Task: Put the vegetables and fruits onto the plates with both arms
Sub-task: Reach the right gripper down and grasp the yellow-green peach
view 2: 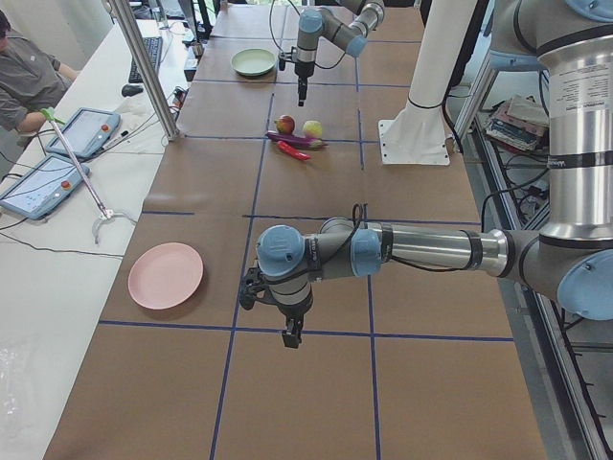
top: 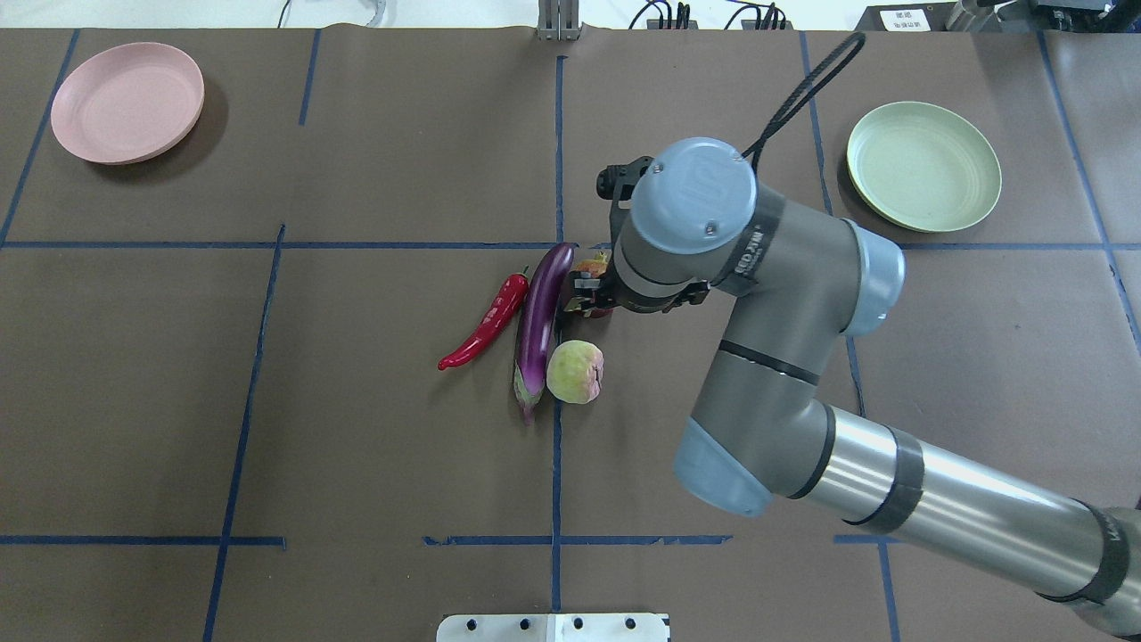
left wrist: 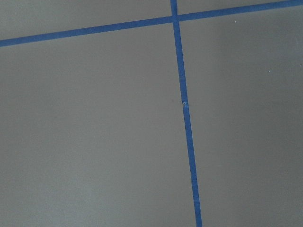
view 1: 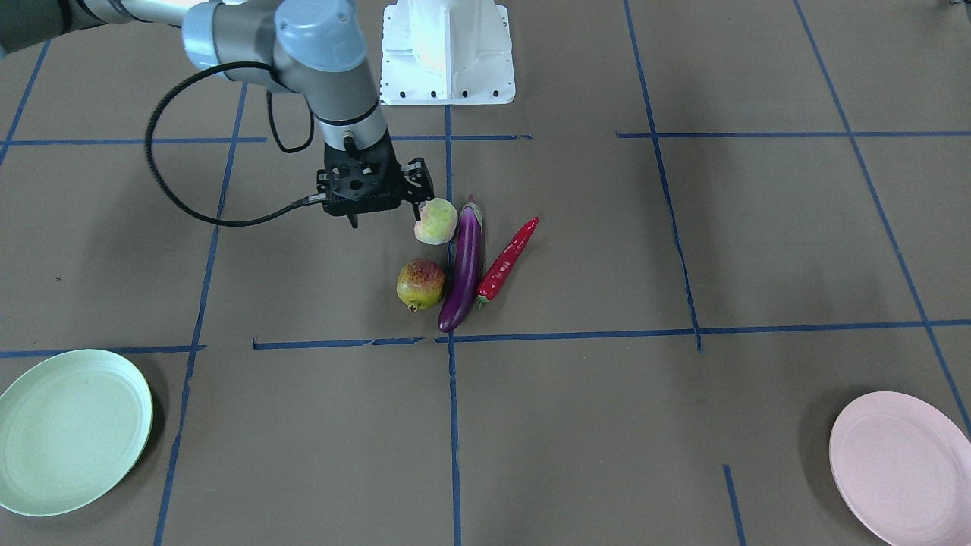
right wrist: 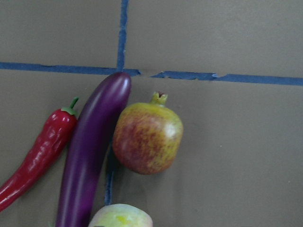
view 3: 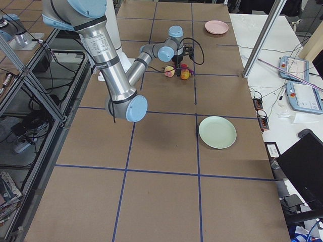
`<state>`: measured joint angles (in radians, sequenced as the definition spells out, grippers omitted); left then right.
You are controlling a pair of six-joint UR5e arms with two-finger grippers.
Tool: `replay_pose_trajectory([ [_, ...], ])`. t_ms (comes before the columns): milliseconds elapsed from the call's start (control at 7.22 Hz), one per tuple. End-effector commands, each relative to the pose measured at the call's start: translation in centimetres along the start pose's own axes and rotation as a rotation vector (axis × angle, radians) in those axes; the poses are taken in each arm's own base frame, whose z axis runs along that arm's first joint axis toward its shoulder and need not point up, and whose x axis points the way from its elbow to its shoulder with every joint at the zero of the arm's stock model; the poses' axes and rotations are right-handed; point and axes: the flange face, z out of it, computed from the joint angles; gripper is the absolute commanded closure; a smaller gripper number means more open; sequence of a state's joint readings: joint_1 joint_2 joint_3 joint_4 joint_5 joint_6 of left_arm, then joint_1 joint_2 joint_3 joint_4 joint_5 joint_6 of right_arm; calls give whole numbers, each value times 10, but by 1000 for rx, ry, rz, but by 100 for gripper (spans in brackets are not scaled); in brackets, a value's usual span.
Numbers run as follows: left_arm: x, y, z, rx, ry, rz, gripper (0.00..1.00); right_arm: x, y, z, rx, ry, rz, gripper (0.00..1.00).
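Pink plate (top: pixel 127 102) sits at the tabletop's far left corner; chili (top: pixel 486 323), eggplant (top: pixel 539 321) and pale fruit (top: pixel 576 372) huddle mid-table; my right claw (view 1: pixel 383 206) hangs spread and empty above the blushed fruit (right wrist: pixel 147 138); picking step, I judge; next I drop, pinch, carry to the green plate (top: pixel 923 166), far right.

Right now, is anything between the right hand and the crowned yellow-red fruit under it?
Nothing visible. The right hand hovers over the crowned fruit with open air between; the eggplant lies close beside it.
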<state>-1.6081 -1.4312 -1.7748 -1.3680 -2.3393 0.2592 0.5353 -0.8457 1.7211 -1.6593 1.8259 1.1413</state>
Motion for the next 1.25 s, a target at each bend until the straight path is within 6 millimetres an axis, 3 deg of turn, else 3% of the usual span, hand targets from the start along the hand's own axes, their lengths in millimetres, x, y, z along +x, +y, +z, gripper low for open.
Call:
replay_pose_trajectory([
  [0, 0, 0, 0, -1, 0, -1, 0, -50, 16, 18, 1, 83, -8, 0],
  [415, 5, -2, 6, -16, 1, 13, 0, -67, 23, 60, -21, 159, -21, 0],
  [1108, 5, -2, 8, -19, 2, 12, 0, -73, 41, 83, -46, 192, -48, 0],
])
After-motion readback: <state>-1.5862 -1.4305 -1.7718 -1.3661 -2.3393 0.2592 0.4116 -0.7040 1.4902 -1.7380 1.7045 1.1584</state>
